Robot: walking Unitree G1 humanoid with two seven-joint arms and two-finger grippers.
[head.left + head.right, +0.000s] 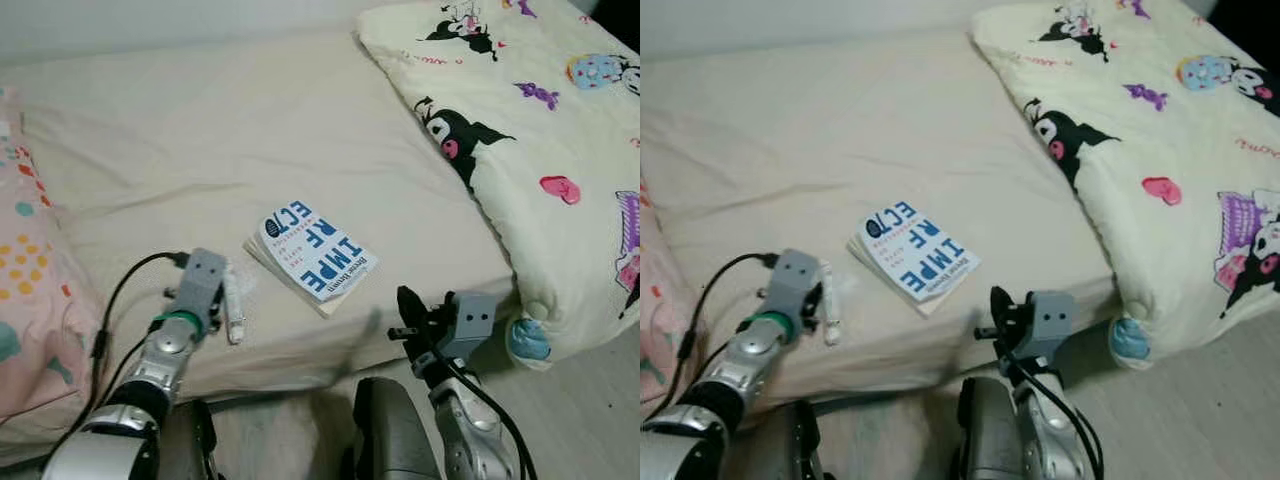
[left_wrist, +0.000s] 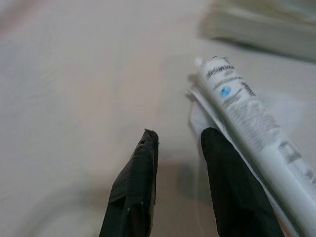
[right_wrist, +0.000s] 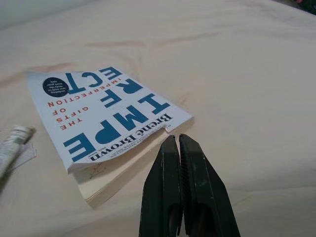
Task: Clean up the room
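L gripper (image 2: 175,140) sits low over the bed sheet (image 1: 200,150), fingers a little apart w/ nothing between them; the white tube (image 2: 252,123) lies just beside one finger, on a scrap of white paper (image 2: 200,116). R gripper (image 3: 178,143) has fingers pressed together, empty, tips just short of the book's (image 1: 312,253) near corner. Book lies flat, cover up, near the bed's front edge, betw. the two arms. Cartoon-print duvet (image 1: 530,140) is bunched on the robot's right, pink pillow (image 1: 30,290) at left.
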